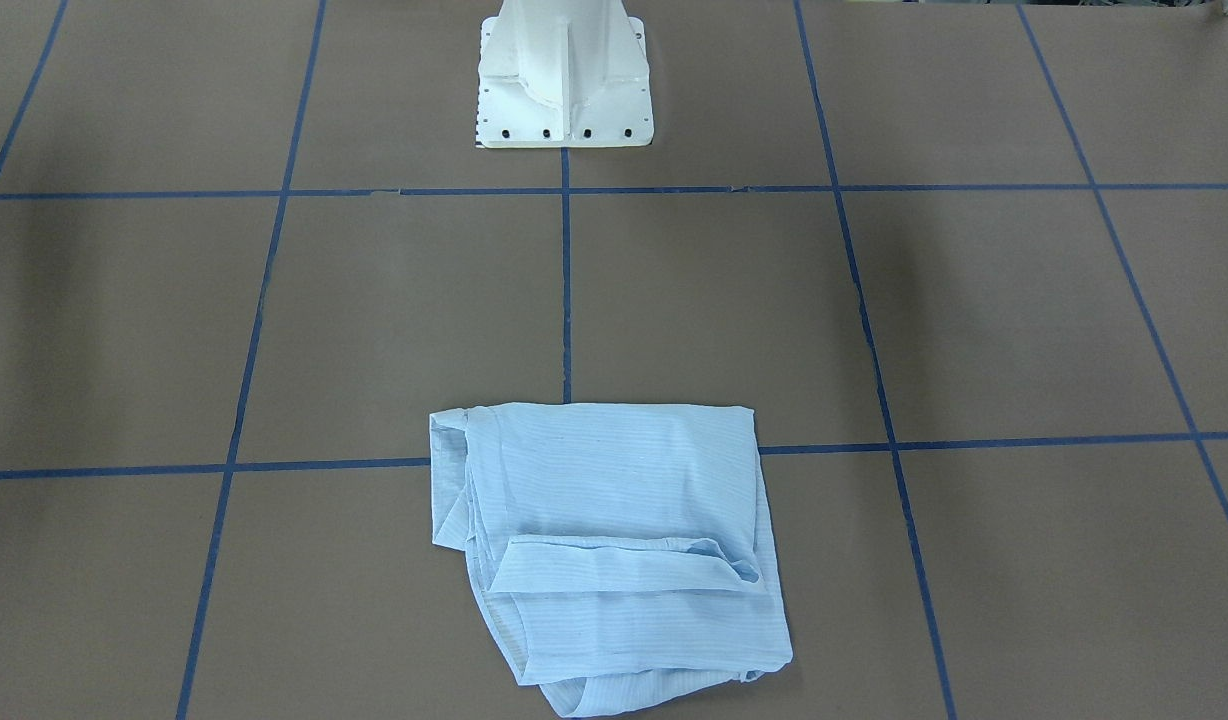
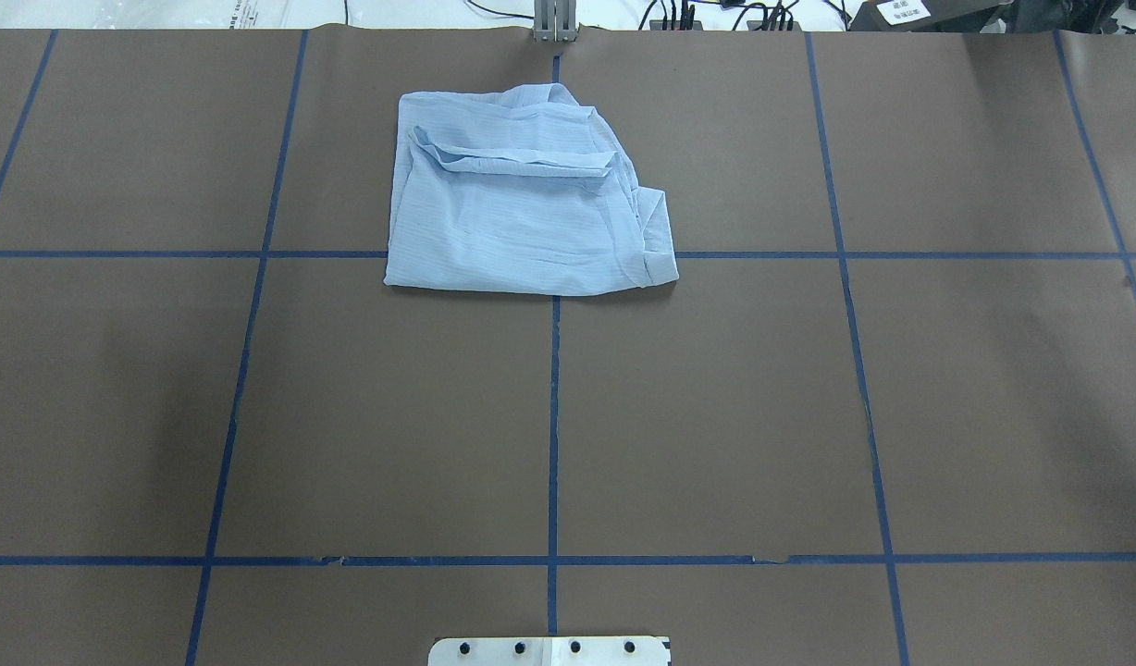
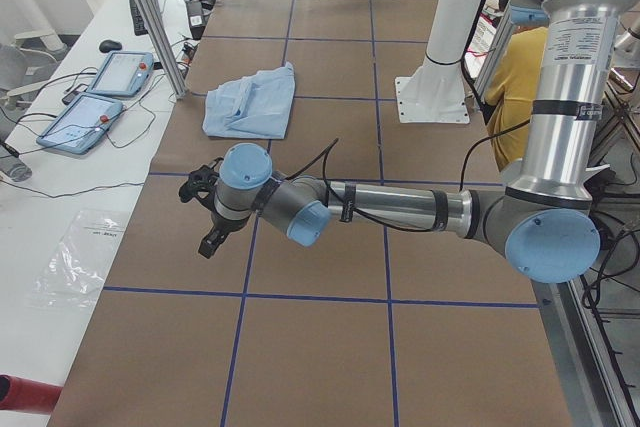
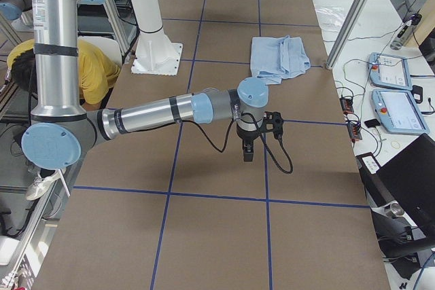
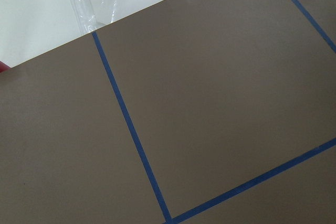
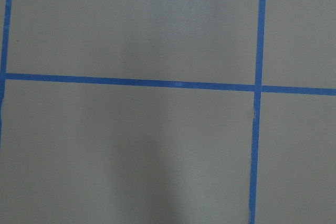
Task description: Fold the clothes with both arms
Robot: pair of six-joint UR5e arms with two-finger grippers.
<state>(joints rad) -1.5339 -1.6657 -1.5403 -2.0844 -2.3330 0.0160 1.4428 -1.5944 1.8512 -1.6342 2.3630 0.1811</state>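
The clothes, one light blue striped shirt [image 2: 522,213], lie folded into a rough rectangle on the brown table, on the side far from the pedestal, with a narrow strip of cloth across the top [image 1: 604,540]. The shirt [image 3: 250,102] lies well beyond my left gripper [image 3: 208,244], which hangs well above bare table on the near arm. In the exterior right view my right gripper [image 4: 247,154] points down over the table, short of the shirt [image 4: 279,58]. Neither gripper touches the shirt, and I cannot tell whether either is open or shut. Both wrist views show brown paper and blue tape, and the left one also shows the white bench and a plastic bag.
The white pedestal base [image 1: 564,90] stands at the robot's side of the table. A person in yellow [image 3: 515,87] crouches behind it. Teach pendants [image 3: 100,97] and cables lie on the side bench, next to a plastic bag [image 3: 80,257]. An aluminium post [image 4: 350,15] stands by the shirt.
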